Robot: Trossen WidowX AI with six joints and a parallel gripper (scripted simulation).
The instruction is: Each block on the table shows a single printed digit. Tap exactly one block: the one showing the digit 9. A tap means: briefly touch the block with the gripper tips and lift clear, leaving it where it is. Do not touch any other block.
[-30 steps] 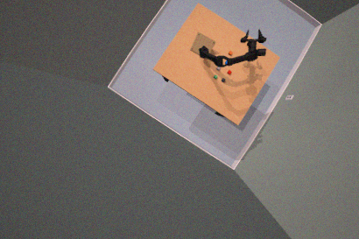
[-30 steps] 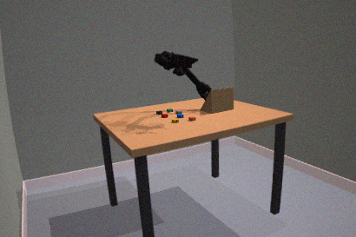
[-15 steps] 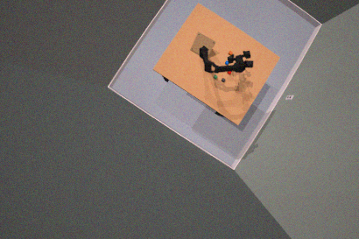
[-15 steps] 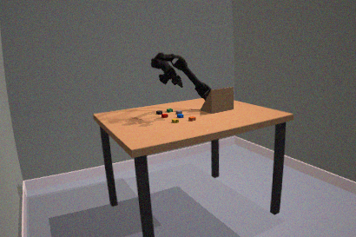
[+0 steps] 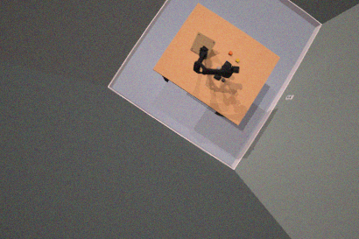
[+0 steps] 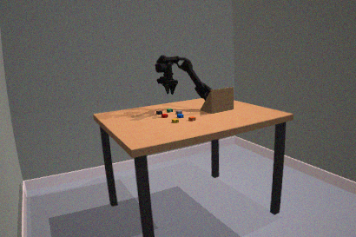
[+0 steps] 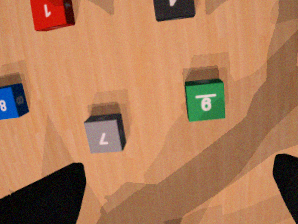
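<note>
The green block [image 7: 205, 101] [image 6: 169, 110] is right of centre in the wrist view. It shows a looped digit with a bar above it in this view; the loop seems to be at the lower end, which fits an upside-down underlined 9, but the print is too blurred to be sure against 6. My gripper [image 7: 181, 170] [image 6: 170, 92] is open and empty, with its fingers wide apart. It points down, well above the table and the blocks. In the wrist view the green block lies beyond the fingertips, nearer the right finger. In the top view the arm hides the fingertips.
A grey block [image 7: 104, 135] shows 7, a blue one [image 7: 10, 102] 8, a red one [image 7: 52, 12] 1. A black block [image 7: 173, 7] is cut off at the top. Yellow [image 6: 174, 121] [image 5: 238, 60] and orange blocks [image 6: 192, 118] [image 5: 230, 52] lie farther away.
</note>
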